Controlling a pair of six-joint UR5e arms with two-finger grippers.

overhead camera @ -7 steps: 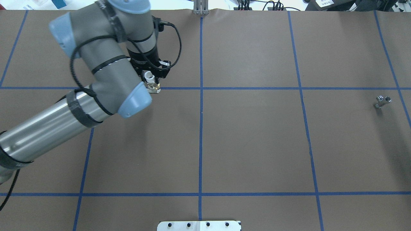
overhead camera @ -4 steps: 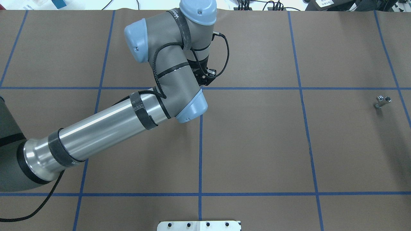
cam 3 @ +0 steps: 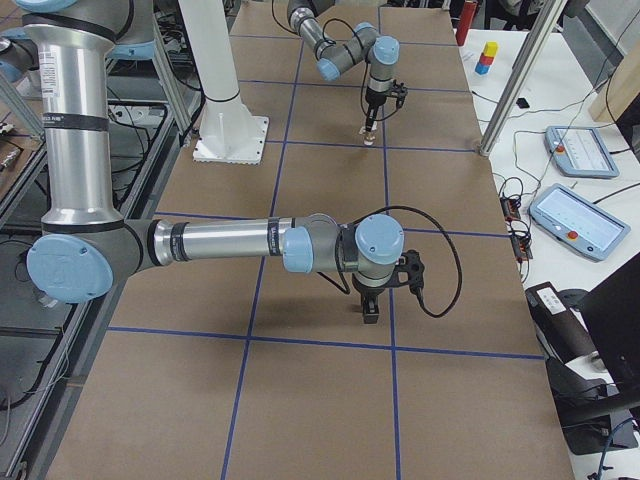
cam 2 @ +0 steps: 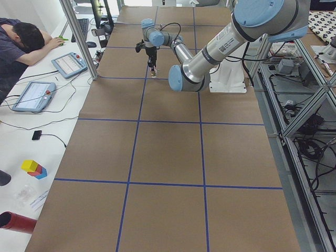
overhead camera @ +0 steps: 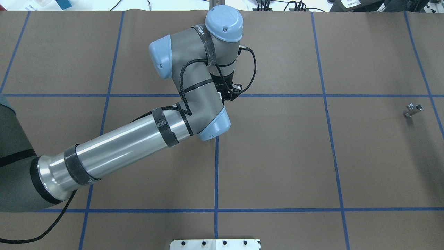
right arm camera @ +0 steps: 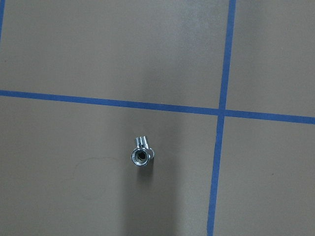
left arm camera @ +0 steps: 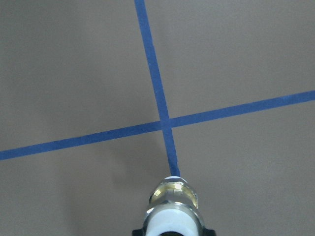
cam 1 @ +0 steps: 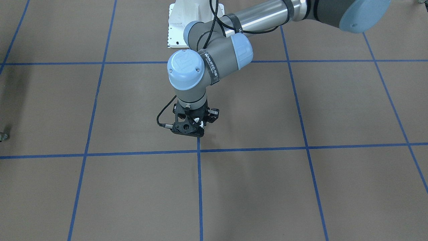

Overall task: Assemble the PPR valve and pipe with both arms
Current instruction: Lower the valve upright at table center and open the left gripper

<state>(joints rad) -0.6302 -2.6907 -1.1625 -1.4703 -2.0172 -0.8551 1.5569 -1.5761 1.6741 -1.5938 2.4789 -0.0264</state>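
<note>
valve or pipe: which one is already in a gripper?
The PPR valve, clamped in the left gripper. The pipe lies alone on the table, nothing touching it.

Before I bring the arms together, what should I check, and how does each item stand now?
1. PPR valve held in the left gripper: ok.
2. Valve off the table: ok, it hangs near a blue tape cross.
3. Pipe picked up: not ok, it lies untouched on the table.
4. Right gripper above the pipe: ok, its wrist camera looks down on it.
5. That gripper open for the grasp: cannot tell.
</note>
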